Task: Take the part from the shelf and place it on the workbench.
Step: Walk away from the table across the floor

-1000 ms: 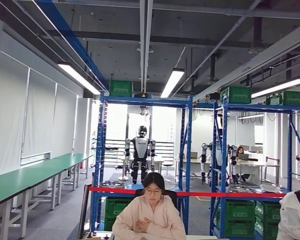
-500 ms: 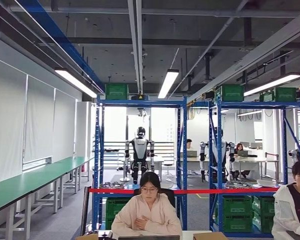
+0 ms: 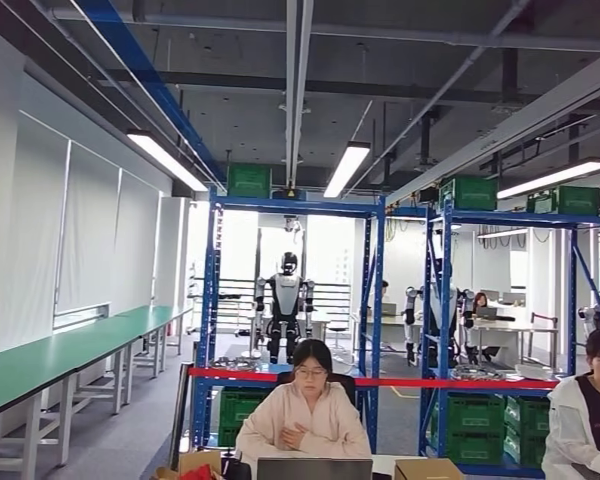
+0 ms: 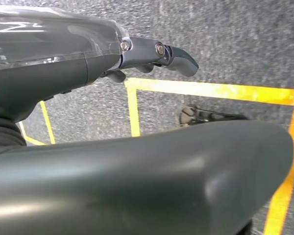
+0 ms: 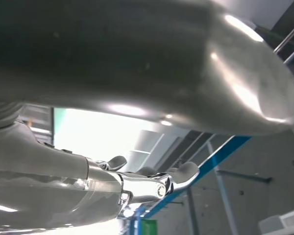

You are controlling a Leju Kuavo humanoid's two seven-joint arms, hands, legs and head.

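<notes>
Metal parts [image 3: 233, 364] lay on the blue shelf [image 3: 293, 372] (likely stiff, heavy; grip a rim). Left hand [image 4: 153, 51] and right hand [image 5: 153, 183] were spread, holding nothing.

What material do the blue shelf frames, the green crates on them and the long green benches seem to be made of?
Blue shelf frames: probably painted steel; thin, straight uprights with an even, glossy blue coat. Green crates: likely moulded plastic; uniform colour with ribbed, gridded walls. Long green benches: smooth matte green tops, perhaps laminate or a mat, on pale legs that look like painted metal; too far to be sure.
</notes>
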